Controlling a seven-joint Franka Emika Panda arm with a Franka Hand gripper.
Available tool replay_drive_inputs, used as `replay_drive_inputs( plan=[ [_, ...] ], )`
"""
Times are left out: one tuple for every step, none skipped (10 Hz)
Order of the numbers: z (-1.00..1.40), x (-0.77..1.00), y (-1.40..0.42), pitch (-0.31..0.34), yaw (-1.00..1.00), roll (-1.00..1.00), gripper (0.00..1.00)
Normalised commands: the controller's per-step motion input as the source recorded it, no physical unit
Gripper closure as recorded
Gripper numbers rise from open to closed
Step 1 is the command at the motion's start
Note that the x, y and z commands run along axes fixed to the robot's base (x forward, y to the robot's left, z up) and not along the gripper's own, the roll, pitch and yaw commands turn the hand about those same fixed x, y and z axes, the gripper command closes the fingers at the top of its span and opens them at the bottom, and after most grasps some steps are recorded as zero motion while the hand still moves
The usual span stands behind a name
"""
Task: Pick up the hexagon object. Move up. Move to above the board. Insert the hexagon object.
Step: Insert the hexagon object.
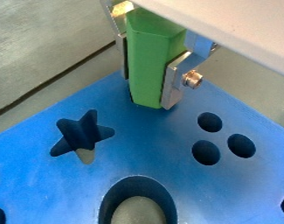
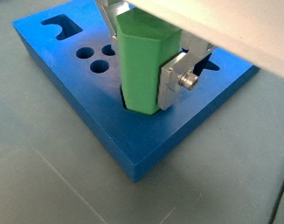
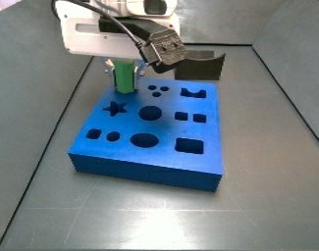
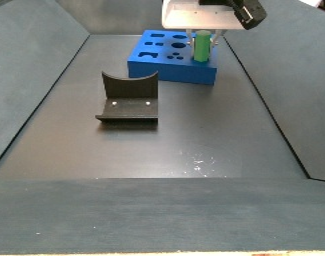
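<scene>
Dull grey tray floor [image 4: 178, 140], thick blue foam board [image 3: 123, 162] with dark star, round and square holes, gripper [image 2: 148, 74] over a board corner, silver plates clamped on the smooth green peg [image 1: 150, 61], upright, tip at the board, dark fixture [image 4: 127, 100] well apart

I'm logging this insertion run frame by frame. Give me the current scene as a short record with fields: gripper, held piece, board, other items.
gripper: the gripper is over a corner region of the board, shut on the hexagon object
held piece: the hexagon object, bright green, upright, lower end at the board's top face
board: the board, blue, lying flat on the floor, star cut-out empty
insertion depth: cannot tell
other items: the fixture, apart from the board
</scene>
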Motion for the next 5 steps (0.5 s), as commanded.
replay_drive_inputs(
  plan=[
    [-1.0,0.16,-0.02,0.0,0.0,0.0,1.0],
    [-1.0,0.15,-0.01,0.0,0.0,0.0,1.0],
    [-1.0,0.18,-0.01,0.0,0.0,0.0,1.0],
    [-1.0,0.26,-0.01,0.0,0.0,0.0,1.0],
    [-0.85,0.58,0.0,0.143,0.0,-0.22,1.0]
  ],
)
